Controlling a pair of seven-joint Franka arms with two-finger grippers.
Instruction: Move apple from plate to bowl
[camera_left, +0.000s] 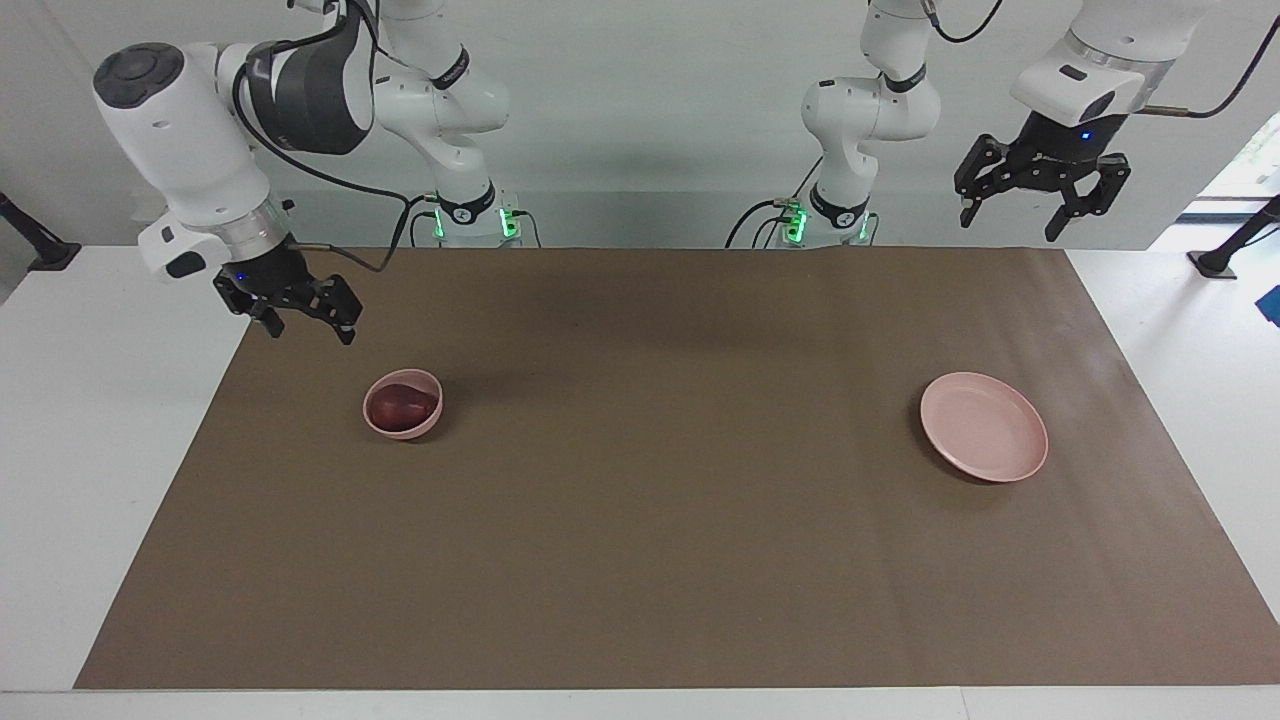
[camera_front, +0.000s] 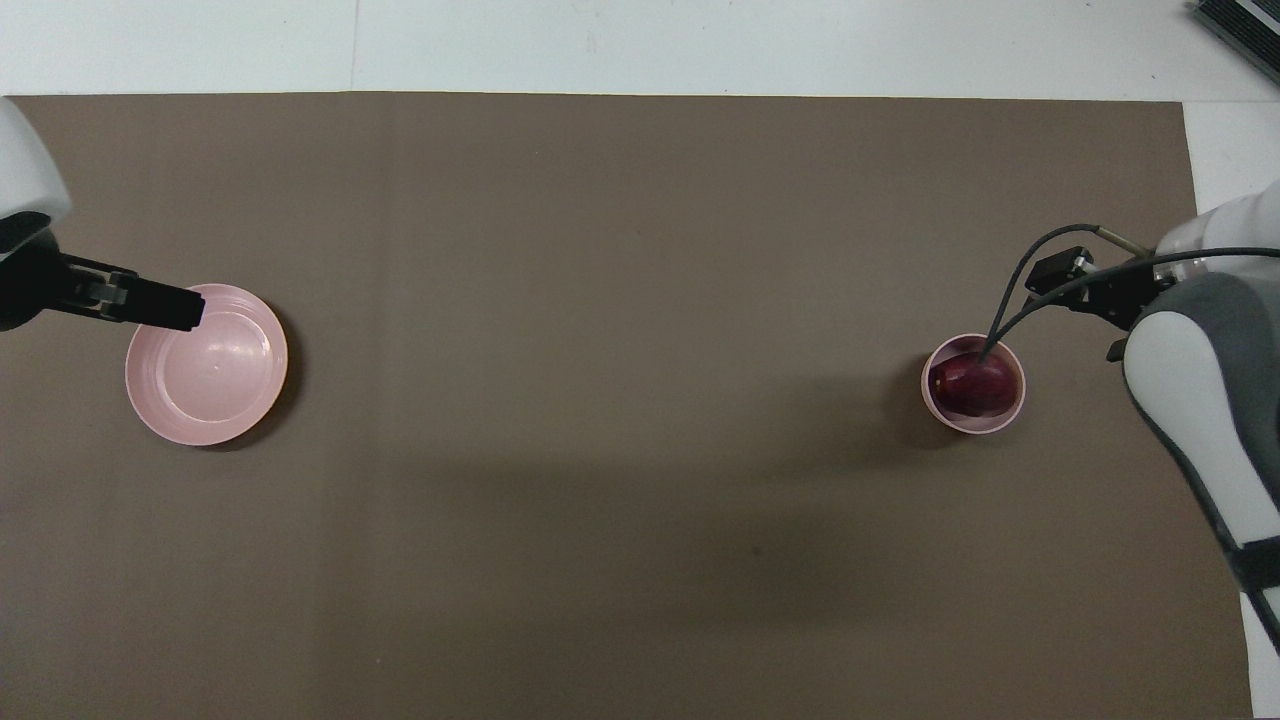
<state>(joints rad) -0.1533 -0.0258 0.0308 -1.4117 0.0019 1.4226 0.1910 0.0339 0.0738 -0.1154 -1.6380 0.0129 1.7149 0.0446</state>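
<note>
Apple (camera_left: 401, 406) lies inside the bowl (camera_left: 374, 417), toward the right arm's end of the bench (camera_left: 640, 560). Plate (camera_left: 984, 440) sits bare, well apart from the bowl, toward the left arm's end. Right gripper (camera_left: 308, 325) hangs in the air just beside the bowl, fingers spread, holding nothing. Left gripper (camera_left: 1012, 224) hangs high, well apart from the bowl, fingers spread wide; that arm is moving.

A dark maroon apple (camera_left: 401, 406), seemingly unpatterned, fills the pale pink bowl (camera_left: 428, 384); the plate (camera_left: 984, 426) is plain pale pink, the table (camera_left: 640, 520) brown.
</note>
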